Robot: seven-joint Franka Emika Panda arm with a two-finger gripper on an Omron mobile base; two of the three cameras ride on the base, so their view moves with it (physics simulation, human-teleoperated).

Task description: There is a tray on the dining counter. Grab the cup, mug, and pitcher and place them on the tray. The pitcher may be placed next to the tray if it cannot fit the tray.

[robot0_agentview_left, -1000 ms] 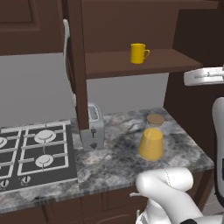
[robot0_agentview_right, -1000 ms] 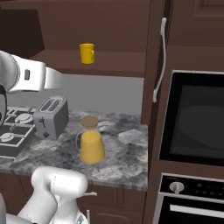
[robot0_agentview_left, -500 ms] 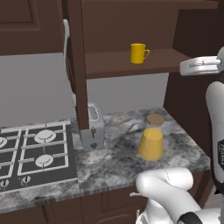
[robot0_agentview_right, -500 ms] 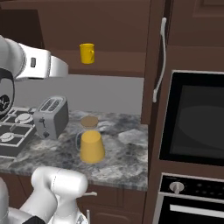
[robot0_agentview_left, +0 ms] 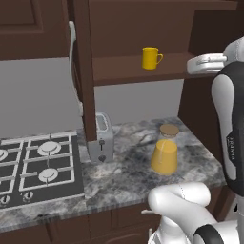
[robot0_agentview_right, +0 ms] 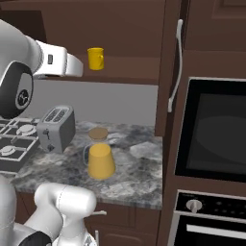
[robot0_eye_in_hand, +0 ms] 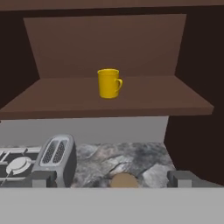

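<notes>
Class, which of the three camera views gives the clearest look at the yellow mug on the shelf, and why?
The hand view: the mug sits near the centre, facing the camera, with its handle plain on the right. In the left base view it is smaller, seen from slightly above at an angle; in the right base view the arm crowds it.

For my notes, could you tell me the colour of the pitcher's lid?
Tan, like cork; the pitcher lid shows best in the right base view.

open shelf w/ just the mug mid-board, bare wood both sides of it, straight path in from the front, cabinet walls box in left n right, pitcher n toaster on the countertop below, well apart
</notes>
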